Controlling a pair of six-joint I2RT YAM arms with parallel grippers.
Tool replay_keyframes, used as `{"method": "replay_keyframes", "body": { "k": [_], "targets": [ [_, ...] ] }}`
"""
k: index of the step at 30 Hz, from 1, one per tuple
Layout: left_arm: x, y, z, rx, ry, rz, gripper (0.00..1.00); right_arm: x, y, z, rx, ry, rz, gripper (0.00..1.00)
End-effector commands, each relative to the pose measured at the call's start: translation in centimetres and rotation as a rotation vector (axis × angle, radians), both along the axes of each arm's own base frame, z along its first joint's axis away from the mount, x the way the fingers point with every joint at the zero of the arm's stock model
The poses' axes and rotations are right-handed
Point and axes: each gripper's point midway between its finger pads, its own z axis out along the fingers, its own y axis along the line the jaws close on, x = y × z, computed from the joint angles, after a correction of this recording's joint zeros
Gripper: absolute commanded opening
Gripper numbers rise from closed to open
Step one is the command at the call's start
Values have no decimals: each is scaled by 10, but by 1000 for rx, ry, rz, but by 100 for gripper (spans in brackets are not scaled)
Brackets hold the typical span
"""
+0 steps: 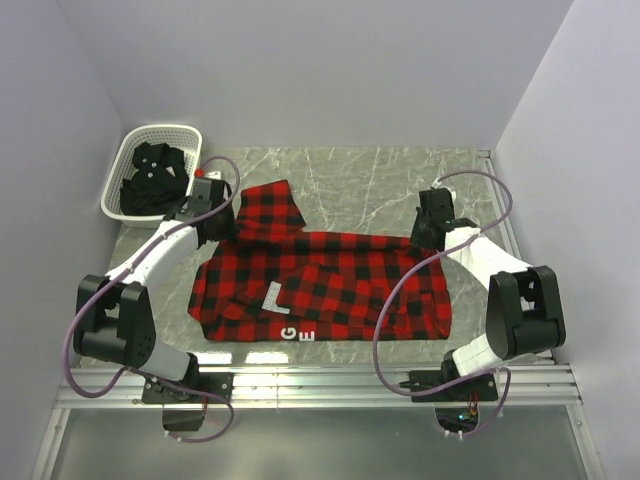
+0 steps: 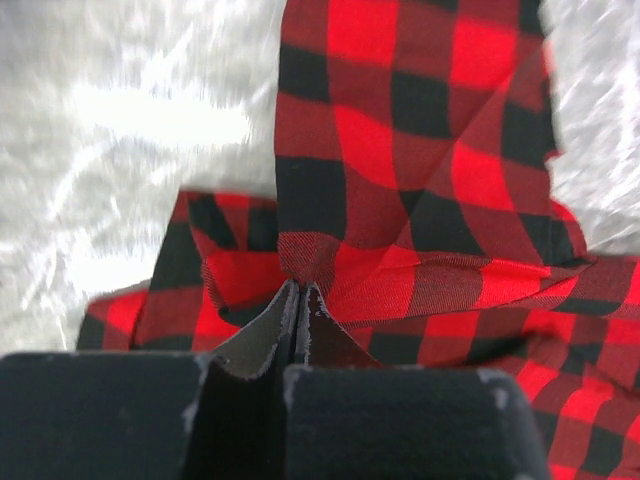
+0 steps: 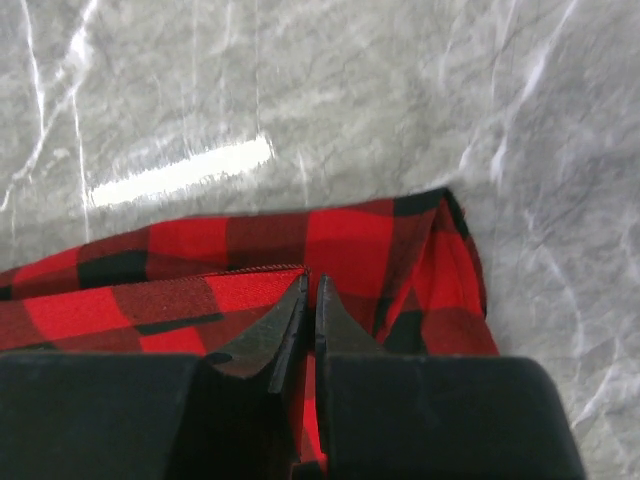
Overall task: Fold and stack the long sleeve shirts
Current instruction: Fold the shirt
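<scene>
"Where was the flannel shirt (image 1: 330, 285) when you looked over?"

"Spread across the middle of the grey marbled table (image 1: 370, 180), long from left to right. At its left end one part reached up toward the far side."

"And the arms?"

"One stood at each far corner of it. The left gripper (image 2: 300, 292) was pressed fully together with a gathered fold of the red-and-black check pinched between its tips. The cloth puckered right where they met."

"The right one the same?"

"Near enough. The right gripper (image 3: 310, 285) was fully closed. It was nipping the stitched edge of the shirt close to the far right corner, and the marble showed just beyond it."

"What about the other shirt?"

"The black shirt (image 1: 155, 180) sat bundled in the white lattice basket (image 1: 150, 133) in the far left corner, just beside the left arm's wrist. It wasn't touching the flannel."

"Anything else on the cloth?"

"Some white letter-like marks (image 1: 270, 298) toward its near edge, left of centre. I couldn't tell whether they were printed on or lying loose."
</scene>
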Motion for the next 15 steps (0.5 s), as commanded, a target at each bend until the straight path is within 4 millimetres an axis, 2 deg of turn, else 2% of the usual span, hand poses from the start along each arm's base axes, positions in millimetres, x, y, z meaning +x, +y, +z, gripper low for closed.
{"method": "replay_keyframes", "body": {
  "k": [1,4,8,10,12,13,15],
  "targets": [
    [-21,-2,-18,-39,68,22,1,-3,5,1,46,-23,-23,0],
    [-35,-2,-35,-61,117,52,4,-13,3,-10,49,19,-50,3],
    [-49,-5,-44,-92,154,66,12,-22,5,-17,68,41,-58,17],
    [-55,-7,-43,-113,152,62,14,-27,12,-18,98,47,-36,28],
    [-58,-11,-34,-141,127,49,21,-31,17,-8,119,22,-13,39],
    [-62,-11,-34,-147,127,44,32,-32,18,3,128,-13,-18,41],
    [-63,-10,-23,-150,93,44,42,-34,23,16,146,-53,-15,47]
  ]
}}
